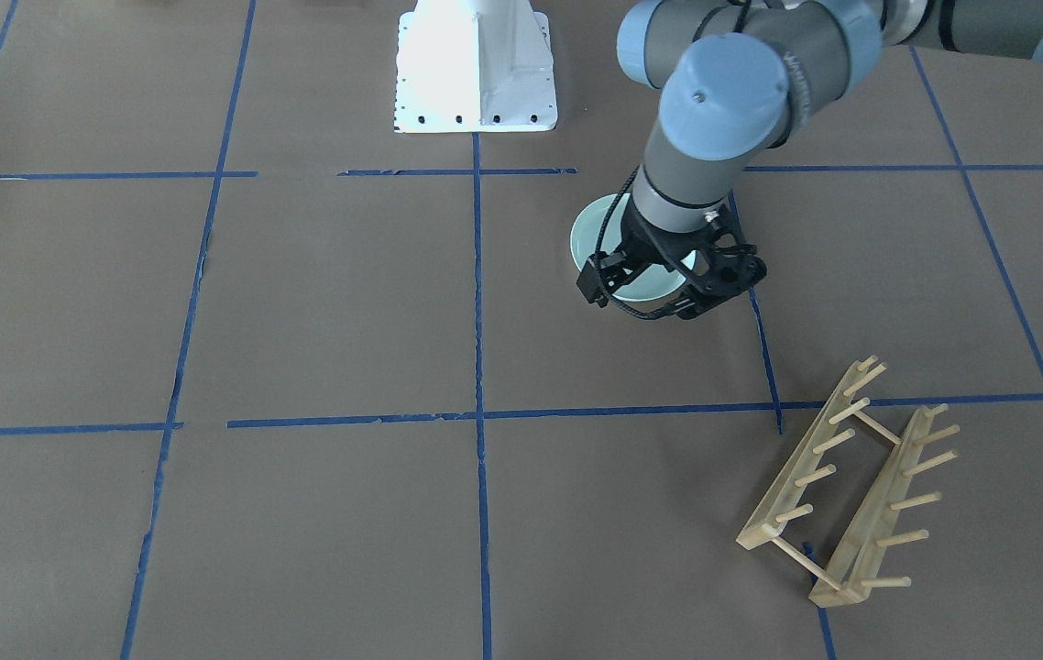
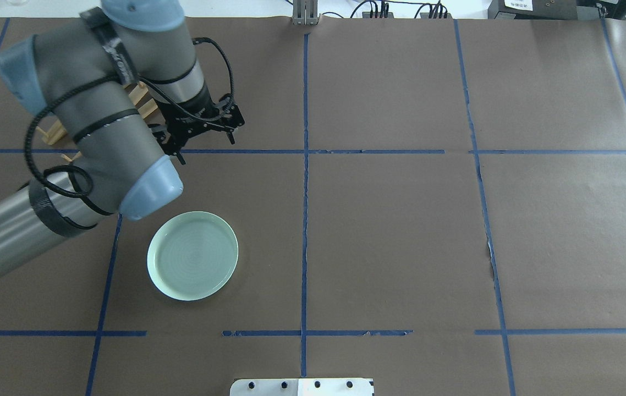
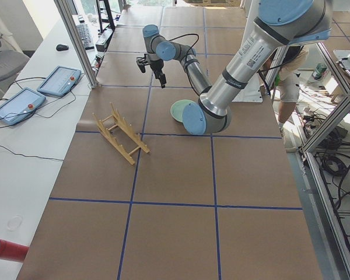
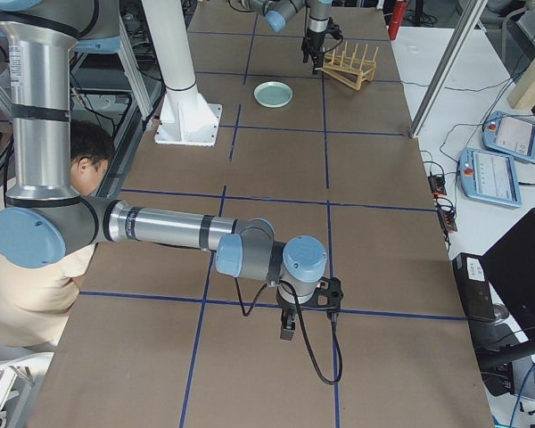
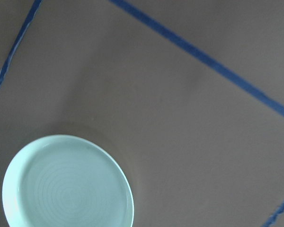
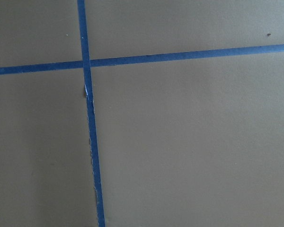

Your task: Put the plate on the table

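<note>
The pale mint-green plate (image 2: pixel 192 256) lies flat on the brown paper-covered table (image 2: pixel 401 231), free of any gripper. It also shows in the left wrist view (image 5: pixel 68 184) and in the front view (image 1: pixel 593 240), partly hidden behind the gripper. My left gripper (image 2: pixel 207 147) is open and empty. It hangs above the table just beyond the plate, between the plate and the rack; in the front view the left gripper (image 1: pixel 664 295) overlaps the plate. My right gripper (image 4: pixel 308 321) shows only in the exterior right view, low over the table far from the plate. It is open.
A wooden peg rack (image 1: pixel 851 486) stands on the table on my left, farther from the base than the plate, partly behind my left arm in the overhead view (image 2: pixel 54 132). The white robot base (image 1: pixel 476 69) is at the table's near edge. An operator (image 4: pixel 36 267) stands beside the table.
</note>
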`<state>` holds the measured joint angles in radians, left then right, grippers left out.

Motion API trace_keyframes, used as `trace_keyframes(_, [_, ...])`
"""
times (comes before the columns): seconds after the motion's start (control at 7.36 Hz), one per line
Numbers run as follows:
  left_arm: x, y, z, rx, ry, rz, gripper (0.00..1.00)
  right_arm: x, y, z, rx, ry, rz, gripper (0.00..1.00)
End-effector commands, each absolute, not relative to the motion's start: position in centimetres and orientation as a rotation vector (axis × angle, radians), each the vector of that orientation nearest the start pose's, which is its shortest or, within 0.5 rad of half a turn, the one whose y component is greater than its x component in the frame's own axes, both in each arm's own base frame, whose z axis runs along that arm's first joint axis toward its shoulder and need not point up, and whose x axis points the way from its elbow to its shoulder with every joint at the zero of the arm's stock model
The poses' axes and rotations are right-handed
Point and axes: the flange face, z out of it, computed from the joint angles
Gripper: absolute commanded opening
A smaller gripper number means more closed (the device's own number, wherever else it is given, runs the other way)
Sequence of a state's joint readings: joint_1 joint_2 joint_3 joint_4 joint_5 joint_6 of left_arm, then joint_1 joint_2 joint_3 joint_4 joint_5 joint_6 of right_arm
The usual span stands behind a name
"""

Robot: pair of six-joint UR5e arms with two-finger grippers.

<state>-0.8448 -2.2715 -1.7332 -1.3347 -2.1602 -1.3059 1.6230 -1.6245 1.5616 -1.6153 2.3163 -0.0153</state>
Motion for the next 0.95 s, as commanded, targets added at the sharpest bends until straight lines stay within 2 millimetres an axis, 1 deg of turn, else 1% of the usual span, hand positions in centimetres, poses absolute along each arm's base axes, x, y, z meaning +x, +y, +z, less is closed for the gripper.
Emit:
trace_keyframes(0.0, [24.5, -58.3, 26.9, 0.031, 0.815, -0.148, 1.00, 9.0, -45.6, 69.5, -0.077, -0.748, 0.075, 1.00])
trace_keyframes(0.14, [17.3, -59.2, 33.4, 0.073, 0.772, -0.039, 1.00, 9.0, -45.6, 69.5, -0.077, -0.748, 0.075, 1.00])
trace_keyframes(0.27, [10.5, -59.2, 39.4, 0.105, 0.719, 0.051, 1.00, 9.0, -45.6, 69.5, -0.077, -0.748, 0.075, 1.00])
trace_keyframes(0.41, [5.1, -57.9, 45.3, 0.102, 0.684, 0.111, 1.00, 9.0, -45.6, 69.5, -0.077, -0.748, 0.075, 1.00])
trace_keyframes(0.68, [-5.5, -53.6, 55.8, 0.081, 0.648, 0.159, 1.00, 9.0, -45.6, 69.5, -0.077, -0.748, 0.075, 1.00])
trace_keyframes(0.81, [-6.9, -50.7, 60.0, 0.024, 0.660, 0.141, 1.00, 9.0, -45.6, 69.6, -0.079, -0.748, 0.076, 1.00])
